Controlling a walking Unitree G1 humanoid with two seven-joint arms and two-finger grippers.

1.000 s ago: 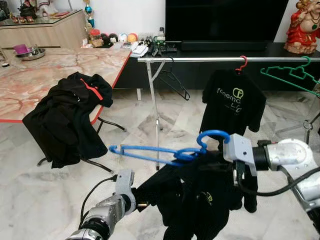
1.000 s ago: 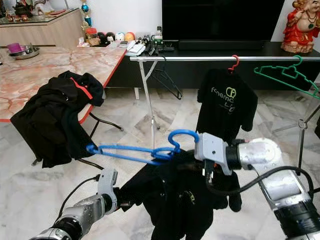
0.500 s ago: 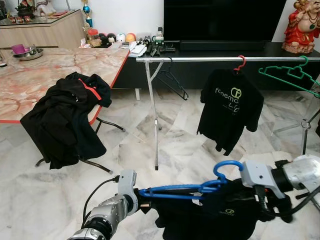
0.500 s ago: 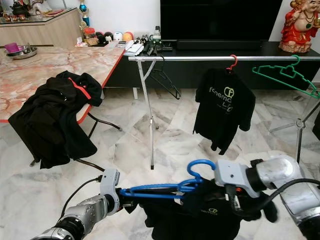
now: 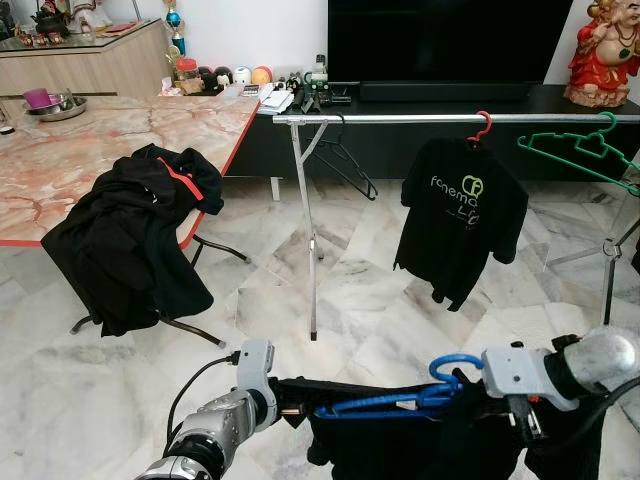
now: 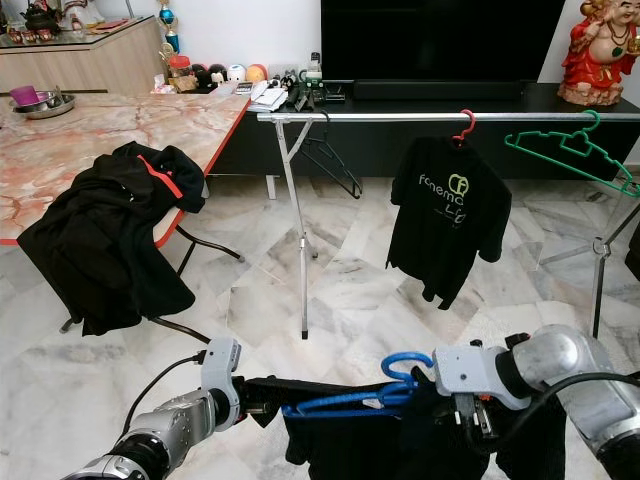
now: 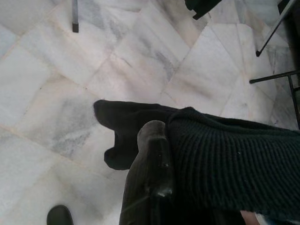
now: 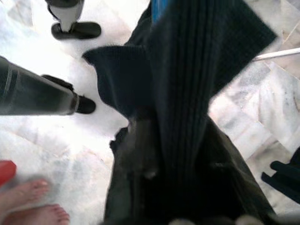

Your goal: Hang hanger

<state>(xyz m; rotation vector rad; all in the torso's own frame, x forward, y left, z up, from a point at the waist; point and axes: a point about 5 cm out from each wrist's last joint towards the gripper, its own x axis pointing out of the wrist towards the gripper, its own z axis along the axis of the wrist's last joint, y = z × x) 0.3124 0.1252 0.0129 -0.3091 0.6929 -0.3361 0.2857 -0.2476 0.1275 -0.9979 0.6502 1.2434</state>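
Blue hanger [image 5: 395, 404] in black shirt [image 5: 420, 445]; white marble floor [image 5: 350, 300].

Hangers: four – blue [image 5: 400, 402], red [image 5: 483, 127], green [image 5: 580, 150], black [image 5: 345, 160]. Black garments: three. Rail [image 5: 400, 118]: one.

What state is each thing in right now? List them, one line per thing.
blue hanger: level, low, black shirt on it, held between both grippers.
black shirt: draped over the blue hanger.
left gripper: shut on the shirt's edge.
right gripper: gripping shirt and hanger.
rail: bare in the middle.
red hanger: hung, carrying a printed T-shirt.
green hanger: hung, empty.
black jacket: draped over the table edge.
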